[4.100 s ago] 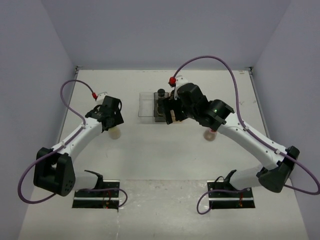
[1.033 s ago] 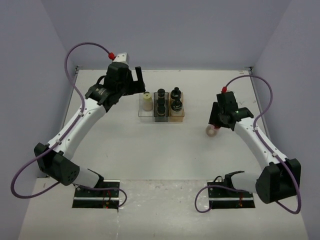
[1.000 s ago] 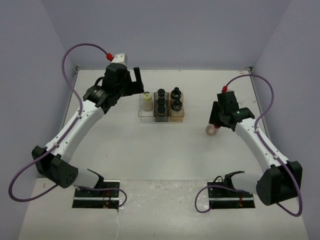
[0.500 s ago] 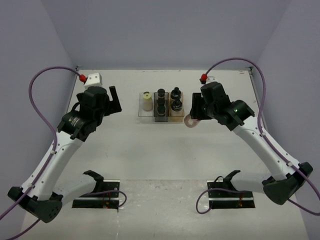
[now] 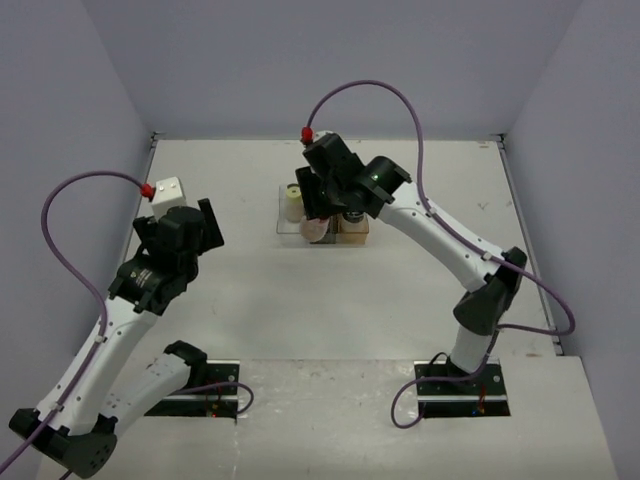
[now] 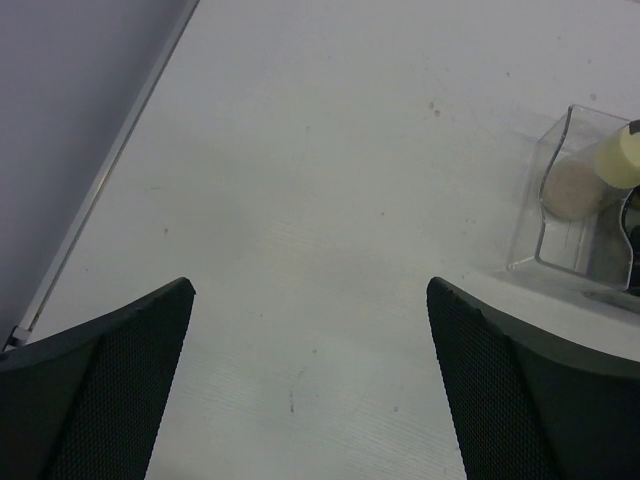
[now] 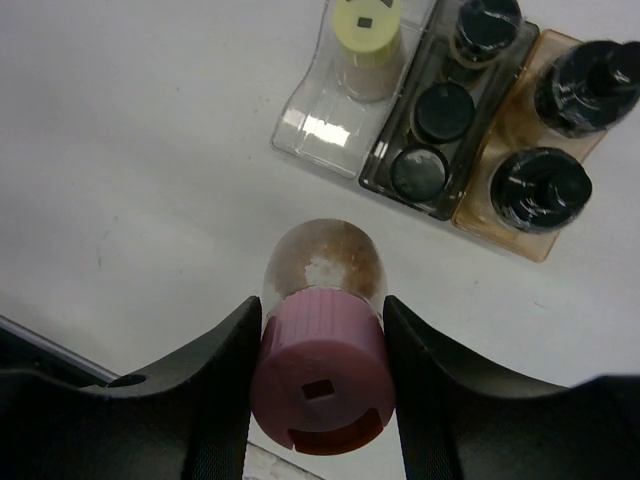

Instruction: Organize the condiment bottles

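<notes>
Top: right gripper (image 5: 318, 218) clamped on pink-capped bottle (image 5: 314, 231), at near edge of tray (image 5: 281, 224). Left gripper (image 5: 207, 222) spread wide, holding nothing, over tabletop (image 5: 330, 320), well left of tray.

Left wrist: bare tabletop between fingers. Yellow-green-capped bottle (image 6: 590, 175) stands in clear compartment.

Right wrist: fingers pinch pink cap at sides. Small square mark on cap top, same on yellow-green cap. Black-capped bottles (image 7: 443, 112): two in grey compartment, two in tan.
</notes>
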Tool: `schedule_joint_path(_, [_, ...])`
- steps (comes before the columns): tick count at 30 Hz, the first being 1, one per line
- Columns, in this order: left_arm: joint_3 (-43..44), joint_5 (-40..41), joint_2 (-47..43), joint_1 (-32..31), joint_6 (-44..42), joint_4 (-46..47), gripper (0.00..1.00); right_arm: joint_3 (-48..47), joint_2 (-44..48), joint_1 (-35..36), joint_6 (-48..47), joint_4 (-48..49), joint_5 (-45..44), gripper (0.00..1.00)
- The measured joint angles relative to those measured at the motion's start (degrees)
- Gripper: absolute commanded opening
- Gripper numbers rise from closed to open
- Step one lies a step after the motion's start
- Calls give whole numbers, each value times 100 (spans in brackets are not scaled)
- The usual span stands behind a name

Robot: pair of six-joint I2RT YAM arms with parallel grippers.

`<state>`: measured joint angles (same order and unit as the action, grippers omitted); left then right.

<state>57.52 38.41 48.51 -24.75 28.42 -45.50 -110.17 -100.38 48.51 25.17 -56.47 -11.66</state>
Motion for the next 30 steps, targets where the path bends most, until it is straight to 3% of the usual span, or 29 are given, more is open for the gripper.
schedule_joint_path(6, [-341, 240, -610, 66, 61, 177, 100, -1375, -1309, 59, -243, -199, -85, 15])
schedule_joint_path(11, [-402, 317, -623, 101, 103, 214, 100, -2120, -2100, 57, -501, -297, -122, 15])
schedule_joint_path(19, [-525, 129, -474, 146, 96, 328, 100, -2590, -2787, 33, -962, -13, -243, 16])
schedule_joint_path(30, [-588, -103, -474, 155, 90, 479, 100, -2500, -3215, -94, -1128, 485, -258, 19])
